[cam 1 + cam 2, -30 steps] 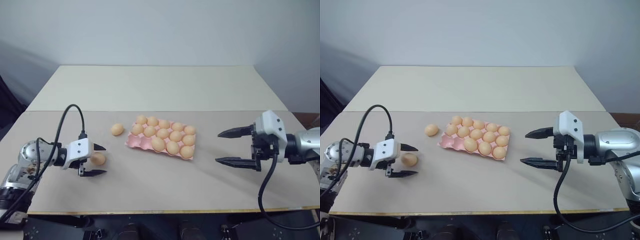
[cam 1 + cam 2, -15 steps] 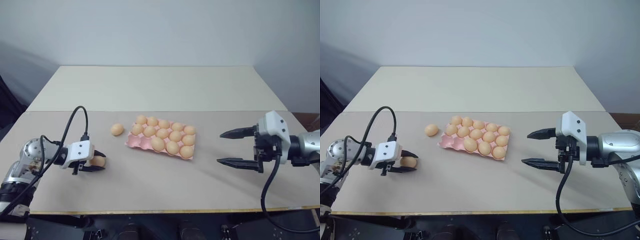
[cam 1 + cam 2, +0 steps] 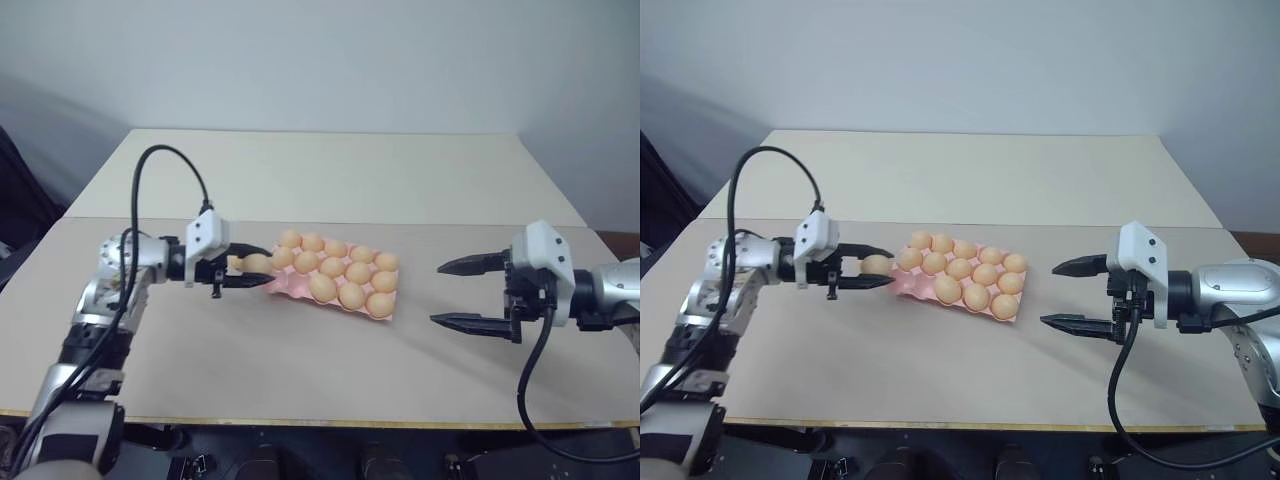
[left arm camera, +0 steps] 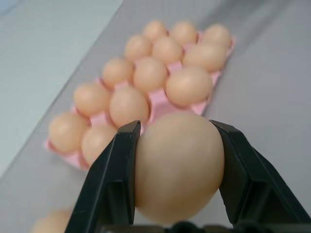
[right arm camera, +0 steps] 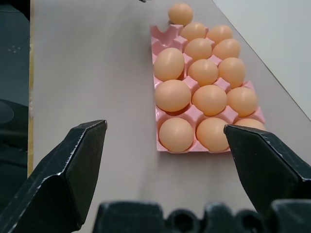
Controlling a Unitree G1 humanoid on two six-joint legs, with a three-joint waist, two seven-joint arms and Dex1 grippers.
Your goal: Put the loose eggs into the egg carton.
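On the surface (image 3: pixel 300 370), head views: pink egg carton (image 3: pixel 275 287) lying near the middle, turned slightly askew. Thirteen cups filled with pale orange-tan eggs. Two bare cups at the corner towards the left arm, on the row nearest the robot. Left tool (image 3: pixel 258 266) level and pointing right, tips just beside that corner of the carton, clenched on one loose egg (image 3: pixel 255 263). Egg gripped between the two black fingers and lifted off the surface, shadow visible below. Right tool (image 3: pixel 437 294) well apart from the carton on its other side, pointing left towards it. Fingers spread wide, nothing between them, touching nothing.

Left wrist view: held egg large in the foreground, pinched on both flanks by the fingers (image 4: pixel 116 170), its rounded end bulging out past the tips. Carton beyond it, seen lengthwise, eggs in rows running away from the camera. Pink rims of the unfilled cups at the near end. Blurred second loose egg (image 4: pixel 51 221) resting on the surface below and to one side of the tool, apart from the carton.

Right wrist view: both fingers (image 5: pixel 77 160) of the right tool splayed far apart, carton framed in the gap between them. Three eggs in one outer row with bare pink cups at its far end, five in each of the other two rows. One more egg (image 5: pixel 181 13) just past the far short end of the carton. Cannot tell here whether held or lying loose.
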